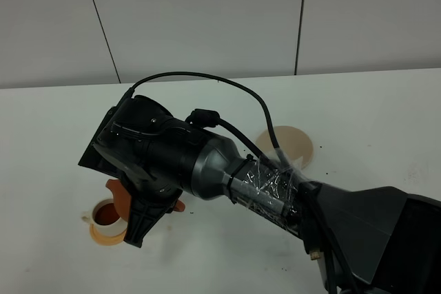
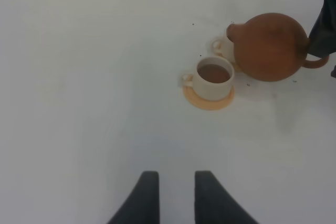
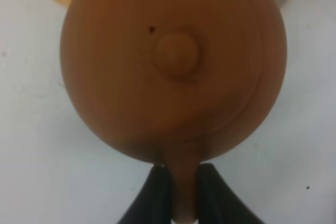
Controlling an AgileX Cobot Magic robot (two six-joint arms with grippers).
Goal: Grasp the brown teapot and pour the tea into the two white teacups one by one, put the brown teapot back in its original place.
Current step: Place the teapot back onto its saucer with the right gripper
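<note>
One filled white teacup (image 2: 214, 77) on orange saucer (image 2: 208, 99), nearest. Just behind, second teacup (image 2: 224, 49) under spout of one brown teapot (image 2: 271, 46), right gripper (image 3: 184, 192) pinching its handle; likely mid-pour. Left gripper (image 2: 171, 195) slightly parted, empty. Farthest: beige coaster (image 1: 293, 144), return pending.

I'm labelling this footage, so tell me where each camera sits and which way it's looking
Exterior high: mounted above, looking down on the white table; the right arm fills the middle, beige coaster behind it.
Left wrist: on the left arm, facing the table past its open left hand; shows a filled teacup.
Right wrist: on the right arm, looking at the brown teapot; right hand shut on its handle.
Shared: the teapot and filled teacup.
</note>
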